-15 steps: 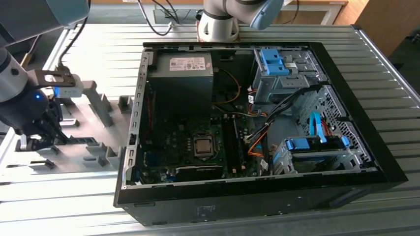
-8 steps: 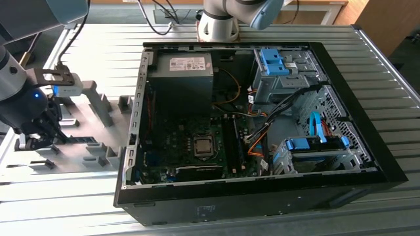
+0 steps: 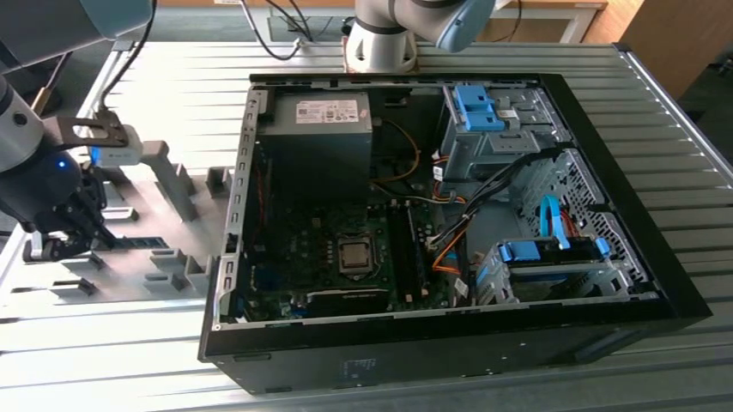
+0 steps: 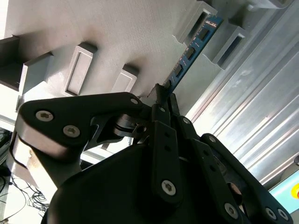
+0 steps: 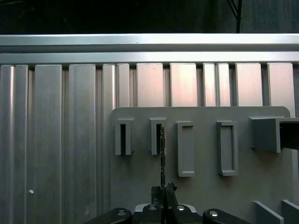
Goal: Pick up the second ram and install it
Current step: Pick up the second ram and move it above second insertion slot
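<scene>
Here, the grey fixture plate (image 5: 201, 186) lies on a ribbed aluminium table (image 5: 46, 140), and moulded blocks with narrow slots and open rectangular pockets rise from its matte, faintly grainy surface. The second ram (image 4: 192, 49) is held above this plate. It is a thin blue-green board carrying a row of black chips, and its far end is near one slotted block (image 5: 156, 136). The black gripper (image 4: 164, 95) is clenched on the ram's near end, with its slim fingertips pinching the board from both faces. The first wrist view shows the stick edge-on as a dark line running from the slot to the fingers.

In the exterior view the gripper (image 3: 71, 236) hangs low over the fixture plate (image 3: 160, 249), at that view's left. Beside the plate lies an open black computer case (image 3: 458, 352), a boxy metal shell. It holds a dark motherboard (image 3: 309, 249) with a square silver processor socket (image 3: 355, 255), a grey power supply (image 3: 315, 137), two blue-handled drive cages (image 3: 481, 107) and loose orange and black cables (image 3: 447, 249).
</scene>
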`<move>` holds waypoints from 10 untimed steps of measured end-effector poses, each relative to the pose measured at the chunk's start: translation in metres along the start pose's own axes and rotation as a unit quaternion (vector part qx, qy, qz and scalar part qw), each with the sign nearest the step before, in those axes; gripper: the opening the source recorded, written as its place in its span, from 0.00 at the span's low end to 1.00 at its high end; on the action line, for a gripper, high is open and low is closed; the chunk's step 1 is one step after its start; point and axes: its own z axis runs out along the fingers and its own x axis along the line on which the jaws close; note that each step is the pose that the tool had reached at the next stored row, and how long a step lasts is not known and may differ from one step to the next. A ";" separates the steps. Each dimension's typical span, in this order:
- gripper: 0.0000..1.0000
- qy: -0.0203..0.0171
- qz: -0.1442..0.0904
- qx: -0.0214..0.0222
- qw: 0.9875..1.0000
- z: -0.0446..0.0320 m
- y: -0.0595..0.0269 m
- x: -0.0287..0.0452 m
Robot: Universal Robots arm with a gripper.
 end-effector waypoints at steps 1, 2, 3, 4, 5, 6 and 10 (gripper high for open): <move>0.14 0.000 0.000 0.000 1.000 -0.0005 0.0000 0.0000; 0.14 0.000 0.000 0.000 1.000 -0.0010 0.0000 0.0000; 0.14 0.000 0.000 0.000 1.000 -0.0014 0.0000 0.0000; 0.14 0.000 0.000 0.000 1.000 -0.0018 0.0001 -0.0001; 0.14 0.000 0.000 0.000 1.000 -0.0022 0.0000 -0.0001; 0.14 0.000 0.000 0.000 1.000 -0.0026 0.0001 -0.0001; 0.14 0.000 0.000 0.000 1.000 -0.0044 0.0001 -0.0002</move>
